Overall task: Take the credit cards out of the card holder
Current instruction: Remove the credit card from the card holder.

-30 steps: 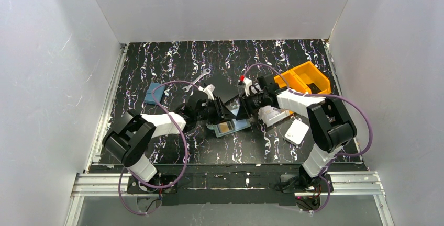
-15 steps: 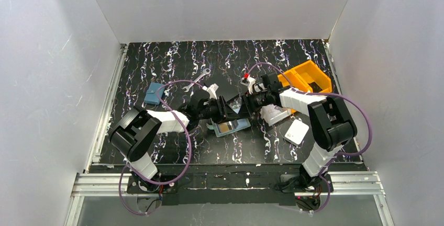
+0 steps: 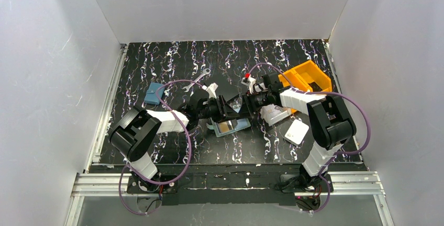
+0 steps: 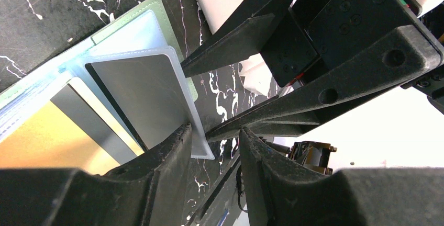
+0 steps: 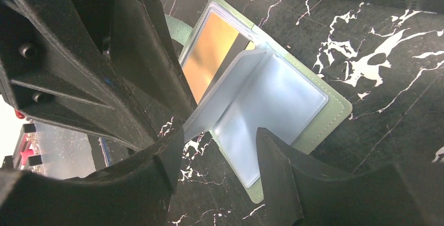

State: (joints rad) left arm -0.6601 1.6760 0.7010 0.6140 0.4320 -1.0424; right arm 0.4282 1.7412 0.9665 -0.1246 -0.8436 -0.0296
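Observation:
The card holder (image 3: 230, 126) lies open on the table, pale mint-green (image 5: 335, 119) with clear inner sleeves. A tan card (image 5: 212, 48) (image 4: 42, 142) sits in its left pocket. One sleeve (image 4: 141, 95) stands raised, and a grey-looking card shows inside it. My left gripper (image 4: 214, 137) is open over the holder's edge, and the sleeve's corner rests against the inner face of one finger (image 4: 173, 153). My right gripper (image 5: 220, 147) faces it from the other side, open, with the raised sleeve (image 5: 225, 90) just beyond its fingertips. Both grippers meet over the holder (image 3: 233, 106).
An orange bin (image 3: 306, 77) stands at the back right, with a white box (image 3: 297, 131) in front of it. A blue pouch (image 3: 153, 93) and a wrench (image 3: 200, 76) lie to the left. A black plate (image 3: 222, 87) lies just behind the grippers.
The right gripper's jaws have widened. The left arm has shifted slightly right, towards the holder. The holder has stayed in place.

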